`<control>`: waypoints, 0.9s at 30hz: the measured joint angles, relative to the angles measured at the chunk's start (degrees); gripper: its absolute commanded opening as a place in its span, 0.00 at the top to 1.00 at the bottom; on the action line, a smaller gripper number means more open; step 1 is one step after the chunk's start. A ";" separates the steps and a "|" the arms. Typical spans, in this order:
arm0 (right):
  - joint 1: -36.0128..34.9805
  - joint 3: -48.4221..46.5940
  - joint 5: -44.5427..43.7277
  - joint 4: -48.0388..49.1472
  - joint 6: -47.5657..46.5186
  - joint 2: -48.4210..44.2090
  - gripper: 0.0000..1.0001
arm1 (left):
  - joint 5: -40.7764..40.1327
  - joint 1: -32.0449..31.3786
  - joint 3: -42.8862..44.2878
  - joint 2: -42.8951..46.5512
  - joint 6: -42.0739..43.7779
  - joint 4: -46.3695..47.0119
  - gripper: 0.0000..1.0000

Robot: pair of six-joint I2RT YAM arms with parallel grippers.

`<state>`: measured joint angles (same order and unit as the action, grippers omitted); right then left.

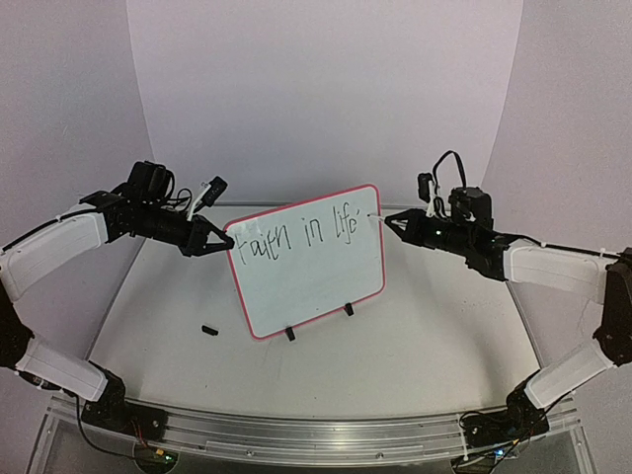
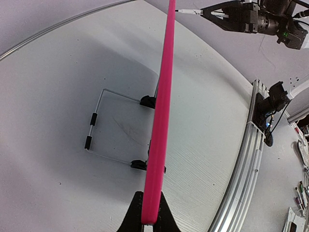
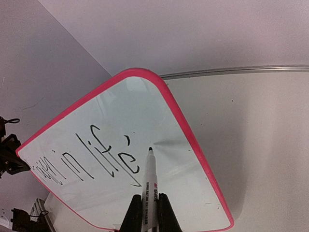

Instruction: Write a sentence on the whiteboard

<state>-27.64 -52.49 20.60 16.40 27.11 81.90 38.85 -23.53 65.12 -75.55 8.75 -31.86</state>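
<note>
The whiteboard point(image 1: 314, 272) with its pink-red frame stands tilted on two black clip feet mid-table, with handwritten black words across its top. My left gripper point(image 1: 225, 241) is shut on the board's left edge; in the left wrist view the pink frame point(image 2: 161, 121) runs edge-on from between the fingers point(image 2: 129, 217). My right gripper point(image 1: 390, 223) is shut on a white marker point(image 3: 149, 188). The marker's black tip point(image 3: 150, 149) is at the board surface point(image 3: 116, 145) just right of the last written word. The marker tip also shows in the left wrist view point(image 2: 186, 10).
A small black marker cap point(image 1: 208, 329) lies on the table left of the board. A wire stand point(image 2: 99, 123) props the board from behind. A metal rail point(image 1: 316, 430) runs along the table's near edge. White walls enclose the back and sides.
</note>
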 measured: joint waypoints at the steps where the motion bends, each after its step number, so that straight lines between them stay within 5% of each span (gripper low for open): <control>1: 0.08 -0.07 0.09 0.13 0.00 0.20 1.00 | 0.00 0.00 0.00 -0.02 0.00 0.00 1.00; 27: 0.62 -1.13 4.40 1.57 1.07 4.47 1.00 | 0.04 0.11 0.00 -0.24 -0.83 0.48 1.00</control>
<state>-27.03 -53.62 25.00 17.97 28.18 86.37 38.89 -23.42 65.12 -75.79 7.92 -31.38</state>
